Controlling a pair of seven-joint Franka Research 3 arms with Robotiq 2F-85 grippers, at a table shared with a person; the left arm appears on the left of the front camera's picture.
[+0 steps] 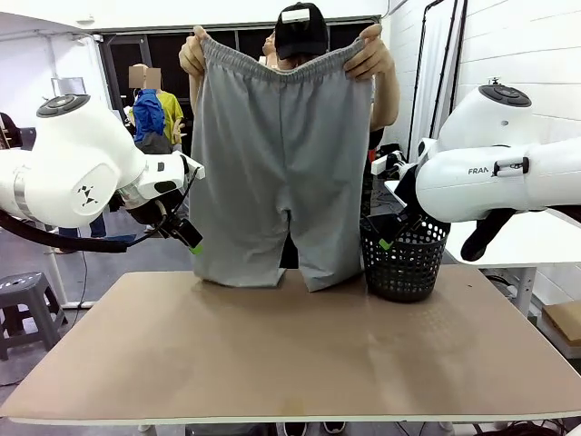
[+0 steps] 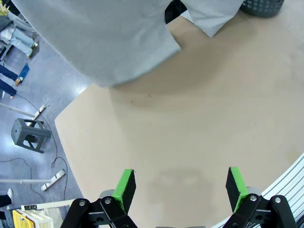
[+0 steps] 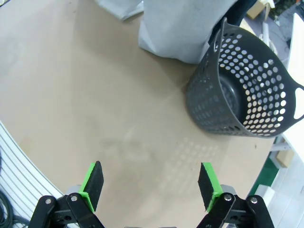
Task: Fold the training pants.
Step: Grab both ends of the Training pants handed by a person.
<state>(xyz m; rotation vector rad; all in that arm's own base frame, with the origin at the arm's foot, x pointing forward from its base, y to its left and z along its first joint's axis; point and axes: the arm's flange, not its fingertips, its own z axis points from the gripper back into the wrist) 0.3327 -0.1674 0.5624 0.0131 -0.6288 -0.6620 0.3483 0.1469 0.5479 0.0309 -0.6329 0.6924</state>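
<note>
Aloft, training pants (image 1: 272, 163), hems nr table (image 1: 272, 363) edge

White, seemingly black-cabled arms (image 1: 77, 173) (image 1: 508, 173); green-padded tools (image 2: 179, 183) (image 3: 151, 184)

I count one pair of training pants (image 1: 272, 163), with two legs hanging from it. Two hands of one person are at its waistband: a first hand (image 1: 192, 56) and a second hand (image 1: 370, 53). There is one black mesh basket (image 1: 404, 263), one desk (image 1: 290, 363), and one grey stool (image 2: 31, 134) on the floor. My pincers number two, the left pincer (image 2: 181, 183) and the right pincer (image 3: 151, 183). Each carries two green pads (image 2: 126, 186), four in all.
</note>
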